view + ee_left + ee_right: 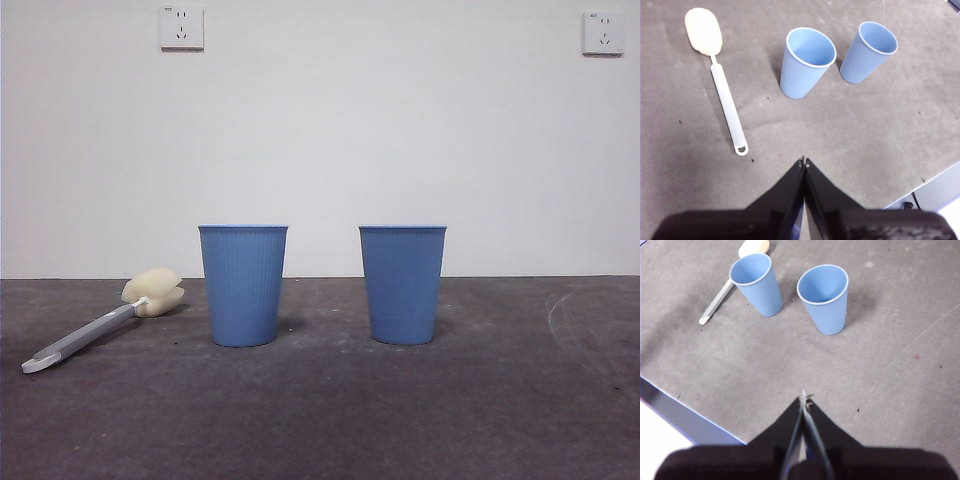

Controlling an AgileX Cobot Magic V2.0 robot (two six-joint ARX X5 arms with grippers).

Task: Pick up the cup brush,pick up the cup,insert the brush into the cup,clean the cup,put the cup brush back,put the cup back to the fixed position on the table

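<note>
Both grippers, left gripper (803, 162) and right gripper (804, 400), hang closed and empty above the table (500, 420). Two blue cups stand upright: cup (243, 285), second cup (402, 284). Cup brush (100, 328) lies beside the first cup. Risk: identical cups, I may grasp the wrong one.

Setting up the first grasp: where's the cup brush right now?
The cup brush lies flat on the table at the left of the front view, its sponge head close beside the left blue cup without touching it, handle angled toward the camera.
</note>
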